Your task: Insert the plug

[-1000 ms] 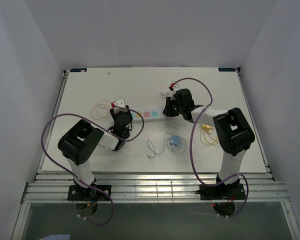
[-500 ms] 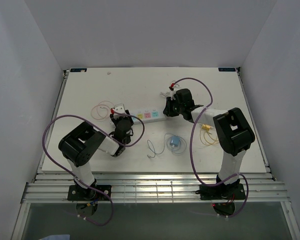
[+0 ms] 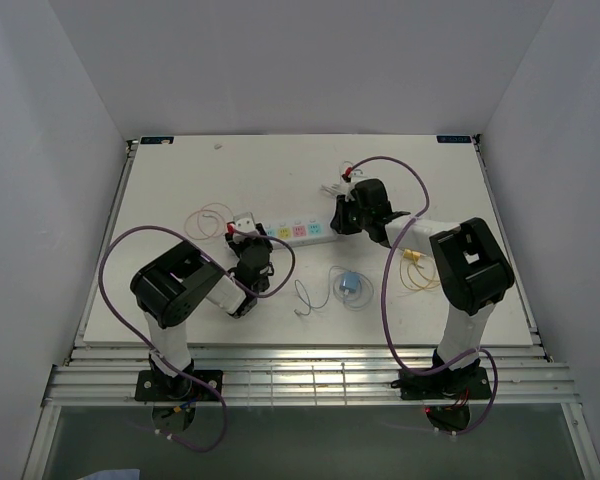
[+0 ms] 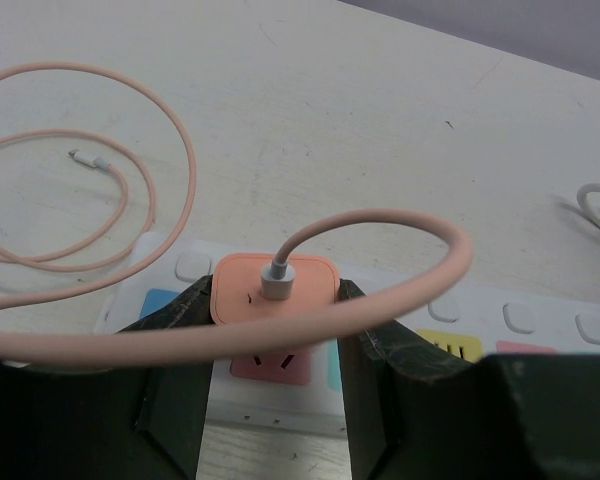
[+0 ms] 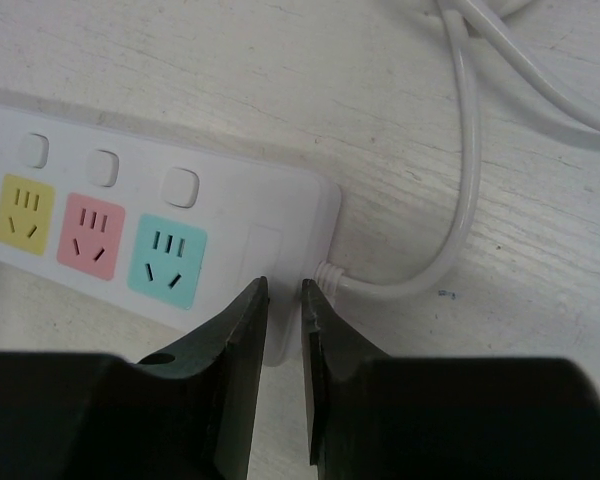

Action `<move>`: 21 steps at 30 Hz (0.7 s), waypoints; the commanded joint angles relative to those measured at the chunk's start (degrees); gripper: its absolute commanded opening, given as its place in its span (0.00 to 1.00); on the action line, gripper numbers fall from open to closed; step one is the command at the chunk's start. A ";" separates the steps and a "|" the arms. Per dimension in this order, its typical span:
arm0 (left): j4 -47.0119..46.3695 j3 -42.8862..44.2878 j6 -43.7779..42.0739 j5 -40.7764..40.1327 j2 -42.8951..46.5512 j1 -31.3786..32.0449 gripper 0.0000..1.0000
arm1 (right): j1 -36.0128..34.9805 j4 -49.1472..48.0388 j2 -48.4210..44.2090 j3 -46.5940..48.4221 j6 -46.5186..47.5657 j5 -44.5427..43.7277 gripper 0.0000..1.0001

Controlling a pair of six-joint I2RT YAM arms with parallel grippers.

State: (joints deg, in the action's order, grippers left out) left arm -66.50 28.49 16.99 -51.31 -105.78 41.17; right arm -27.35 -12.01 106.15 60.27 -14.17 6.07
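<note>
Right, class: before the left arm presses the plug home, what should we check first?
1. Orange square charger plug gripped by the left gripper: ok, one of the jaws sits on each side.
2. Plug lined up with a socket on the white plastic power strip: cannot tell, a pink socket shows only partly beneath it.
3. Strip steadied by the right gripper: cannot tell, its jaws are shut at the strip's cord end.
4. Pink charging cable free of snags: cannot tell, it loops across both jaws.
5. Teal socket unoccupied: ok.
</note>
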 commanded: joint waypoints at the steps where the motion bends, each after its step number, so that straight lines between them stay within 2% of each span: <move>1: 16.04 -0.38 -0.46 6.05 -6.19 2.33 0.00 | -0.42 2.61 -1.38 -1.38 0.90 0.00 0.25; 9: 20.18 2.01 -1.87 4.56 -7.07 3.57 0.00 | -0.42 2.78 -1.38 -1.65 0.90 0.00 0.24; 12: 21.32 0.96 2.33 4.99 -7.08 2.61 0.00 | -0.33 2.78 -1.38 -1.65 0.81 0.08 0.24; 15: 21.85 -1.68 8.13 12.09 -4.10 -0.90 0.00 | -0.24 3.05 -1.82 -1.65 0.81 0.00 0.24; 19: 21.50 -2.47 8.67 13.34 -1.45 -1.79 0.00 | 0.02 2.96 -2.44 -2.26 0.82 -0.09 0.24; 21: 21.50 -2.39 9.99 16.67 -1.89 -2.58 0.00 | 0.02 3.05 -2.53 -2.26 0.81 0.17 0.24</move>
State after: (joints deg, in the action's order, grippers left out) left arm -61.91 29.19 23.11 -45.67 -103.90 38.98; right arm -26.89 -11.77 104.90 59.13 -13.32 4.38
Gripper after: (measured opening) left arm 0.561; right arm 0.240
